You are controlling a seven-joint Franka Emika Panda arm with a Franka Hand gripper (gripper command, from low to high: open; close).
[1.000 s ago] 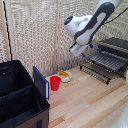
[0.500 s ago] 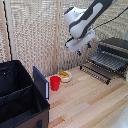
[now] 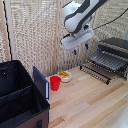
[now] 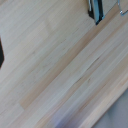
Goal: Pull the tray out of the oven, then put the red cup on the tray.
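The red cup (image 3: pixel 55 83) stands upright on the wooden table, beside a white bowl (image 3: pixel 64 76). At the exterior view's right sits the oven (image 3: pixel 119 46), its door (image 3: pixel 96 73) folded down. The ribbed dark tray (image 3: pixel 108 60) sticks out of the oven's front above the door. My gripper (image 3: pixel 80 49) hangs high over the table between the bowl and the oven, open, with nothing between its blue-tipped fingers. The wrist view shows mostly bare table planks, with one dark fingertip (image 4: pixel 95 10) at the picture's edge.
A big black bin (image 3: pixel 20 97) fills the exterior view's left front, with a blue panel (image 3: pixel 41 82) leaning at its side next to the cup. A woven screen (image 3: pixel 35 35) stands behind the table.
The arm has drawn back a little from the oven toward the exterior view's left, and the gripper stays high and open. Cup, bowl and tray have not moved.
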